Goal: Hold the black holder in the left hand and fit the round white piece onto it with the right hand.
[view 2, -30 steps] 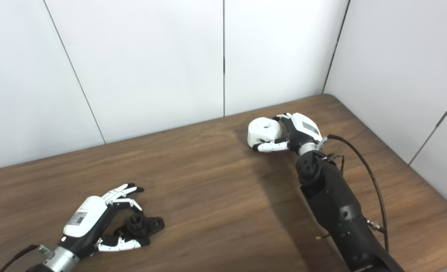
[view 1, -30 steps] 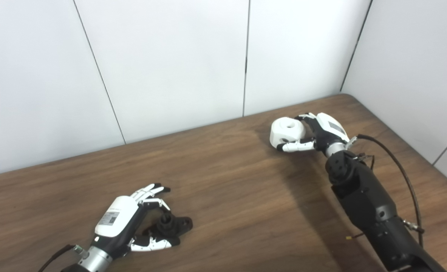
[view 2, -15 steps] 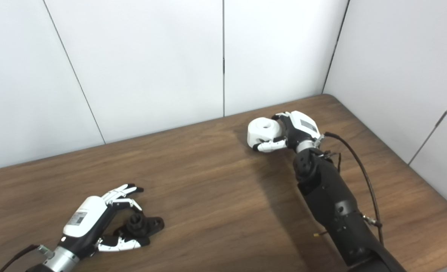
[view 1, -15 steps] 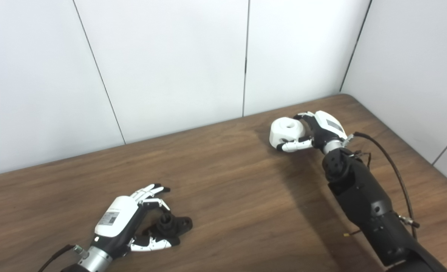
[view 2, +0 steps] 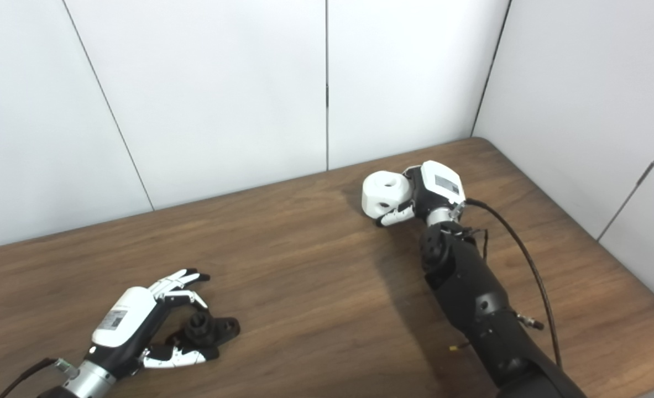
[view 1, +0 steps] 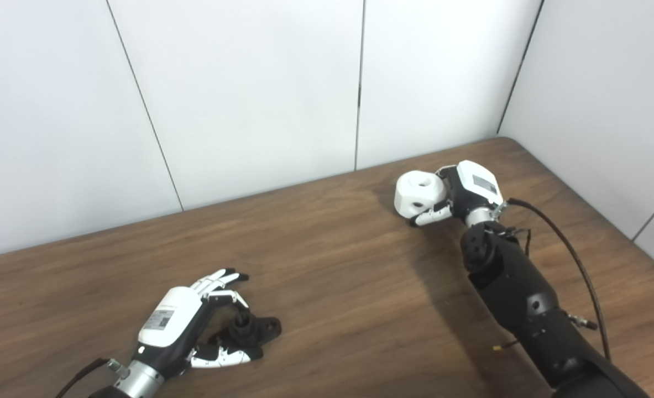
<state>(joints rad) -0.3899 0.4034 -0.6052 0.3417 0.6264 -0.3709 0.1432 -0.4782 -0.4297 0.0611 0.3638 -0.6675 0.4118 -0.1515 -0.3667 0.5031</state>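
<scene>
The wooden counter [view 1: 327, 276] carries both parts, and they lie well apart: that long gap is the biggest risk, since the round white piece [view 1: 419, 193] must cross most of the counter before it can meet the black holder [view 1: 252, 330].

At the far right, the right hand [view 1: 459, 193] has its fingers wrapped on the white piece, thumb under the lower edge. The piece is bulky against the hand and smooth-looking, so a grasp this far to one side could let it roll or slip out on the way across. It is hard to tell from here whether the piece is clear of the counter or resting on it.

Near the front left, the left hand [view 1: 186, 326] sits beside the holder with its fingers [view 1: 219, 279] spread apart above it and the thumb lying along its near side. The holder rests on the counter, held between the bent index finger and the thumb. If those fingers press unevenly, they could push the small holder away or tip its raised round post off upright, and the white piece's hole would then miss it.
</scene>
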